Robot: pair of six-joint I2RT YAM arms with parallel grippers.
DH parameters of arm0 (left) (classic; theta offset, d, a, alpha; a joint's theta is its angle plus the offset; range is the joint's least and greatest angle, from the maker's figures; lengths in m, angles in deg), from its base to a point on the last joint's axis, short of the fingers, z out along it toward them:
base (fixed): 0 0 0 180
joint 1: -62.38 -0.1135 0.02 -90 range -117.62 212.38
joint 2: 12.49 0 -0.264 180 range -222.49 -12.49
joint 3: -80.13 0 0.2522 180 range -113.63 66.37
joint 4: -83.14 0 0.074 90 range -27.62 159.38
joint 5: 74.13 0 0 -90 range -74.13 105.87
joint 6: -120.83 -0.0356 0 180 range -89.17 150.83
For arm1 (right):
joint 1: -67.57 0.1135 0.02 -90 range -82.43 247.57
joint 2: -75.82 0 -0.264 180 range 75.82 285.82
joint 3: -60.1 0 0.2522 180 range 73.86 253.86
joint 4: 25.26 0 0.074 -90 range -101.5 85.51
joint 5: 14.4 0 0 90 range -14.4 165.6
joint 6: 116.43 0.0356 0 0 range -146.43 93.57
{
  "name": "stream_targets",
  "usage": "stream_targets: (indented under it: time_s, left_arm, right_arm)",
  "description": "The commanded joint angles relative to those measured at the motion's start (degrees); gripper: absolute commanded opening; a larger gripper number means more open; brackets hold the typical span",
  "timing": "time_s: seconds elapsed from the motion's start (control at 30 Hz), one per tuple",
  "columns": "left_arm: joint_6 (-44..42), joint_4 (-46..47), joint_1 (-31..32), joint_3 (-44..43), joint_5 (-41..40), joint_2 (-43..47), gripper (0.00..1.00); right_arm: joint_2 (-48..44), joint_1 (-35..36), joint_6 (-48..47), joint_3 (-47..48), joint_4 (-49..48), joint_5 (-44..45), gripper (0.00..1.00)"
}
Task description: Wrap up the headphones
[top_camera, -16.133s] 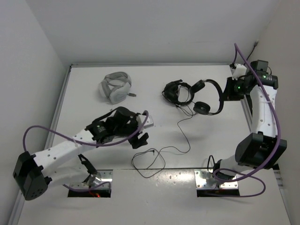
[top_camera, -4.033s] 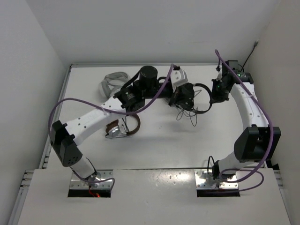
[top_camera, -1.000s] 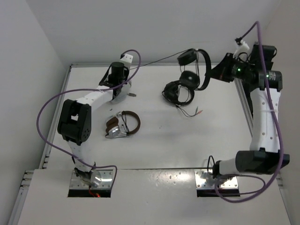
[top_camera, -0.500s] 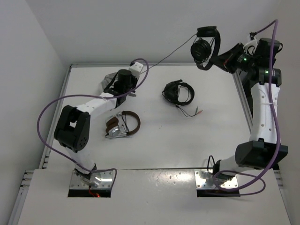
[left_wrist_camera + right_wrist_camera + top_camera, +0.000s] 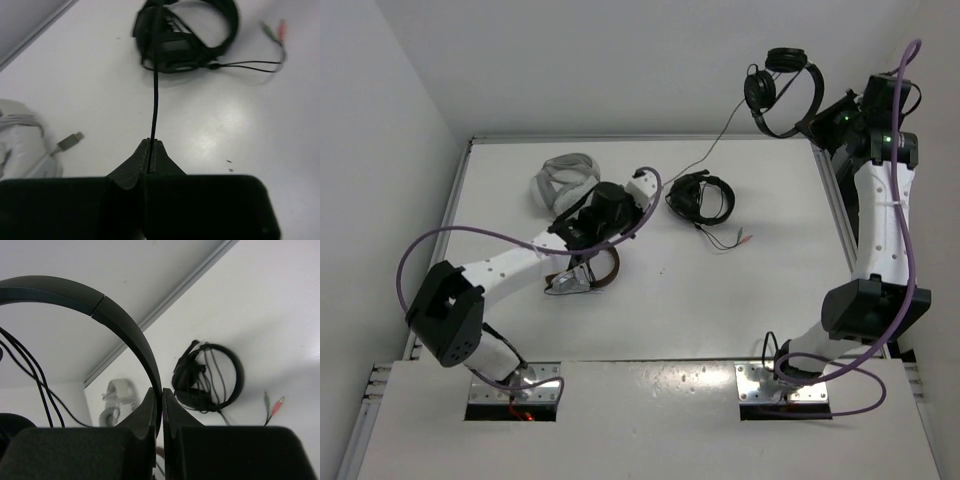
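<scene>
High at one o'clock in the overhead view, we see the right gripper [image 5: 817, 120] clamped on the headband [image 5: 125, 329] of the headphones [image 5: 782, 88], held up over the far right corner of the table [image 5: 770, 300]. Their cable [image 5: 705, 155] slopes down toward eight o'clock into the left gripper [image 5: 151, 145], which is pinched tight on it. At three o'clock beyond that gripper lie the bulkier black headphones [image 5: 185, 35].

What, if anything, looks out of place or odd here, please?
Nothing is spilled or broken. The one oddity: the headphones hang in mid-air at the far right, headband pinched in the right gripper, while their cable stretches nearly straight across to the left gripper, shut on it.
</scene>
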Motion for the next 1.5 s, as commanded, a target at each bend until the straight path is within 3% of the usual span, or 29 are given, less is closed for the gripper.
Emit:
stream_targets:
  time_s: [0.0, 0.3, 0.67, 0.9, 1.1, 1.47]
  left_arm:
    - [0.0, -1.5, 5.1, 1.0, 5.1, 4.8, 0.0]
    - [-1.5, -6.7, 16.4, -3.5, 10.0, 6.7, 0.0]
    - [-2.8, -9.0, 22.8, -16.9, 14.8, 7.2, 0.0]
    - [-0.9, -8.3, 22.3, -27.2, 11.7, 4.8, 0.0]
    - [-2.7, -5.8, 21.1, -38.1, 4.2, -0.2, 0.0]
    - [-1.2, -4.4, 10.5, -49.4, 0.7, -11.4, 0.0]
  right_arm:
    - [0.4, 0.9, -1.6, 4.1, -1.5, 7.1, 0.0]
    - [2.1, 6.2, -7.4, 2.5, -3.7, 17.7, 0.0]
    - [-0.4, 14.9, -18.4, -10.2, -13.1, 30.8, 0.0]
    - [-3.2, 18.9, -22.3, -17.8, -16.6, 32.7, 0.0]
    - [-6.7, 21.3, -24.3, -22.2, -17.7, 27.6, 0.0]
    - [-13.0, 24.4, -29.5, -28.2, -16.7, 17.5, 0.0]
